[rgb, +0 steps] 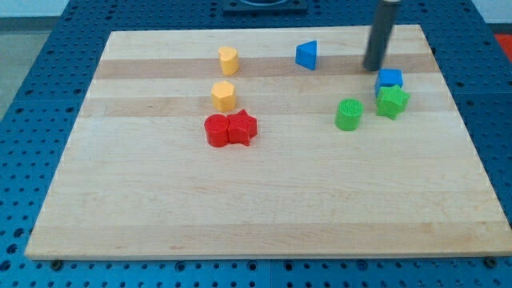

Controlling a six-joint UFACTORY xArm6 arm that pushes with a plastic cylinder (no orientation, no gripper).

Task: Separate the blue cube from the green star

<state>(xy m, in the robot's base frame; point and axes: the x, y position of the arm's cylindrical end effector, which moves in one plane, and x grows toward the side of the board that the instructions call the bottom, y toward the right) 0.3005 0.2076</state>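
Note:
The blue cube (390, 79) sits near the view's right edge of the wooden board, touching the green star (392, 102), which lies just below it. My tip (373, 69) is the lower end of the dark rod. It stands just up and left of the blue cube, very close to it, and I cannot tell whether it touches.
A green cylinder-like block (349, 114) lies left of the star. A blue triangular block (306, 55) sits near the top. Two yellow blocks (228, 60) (223, 95) stand left of centre, above a red cylinder (216, 130) touching a red star (242, 127). The board (256, 200) has blue pegboard around it.

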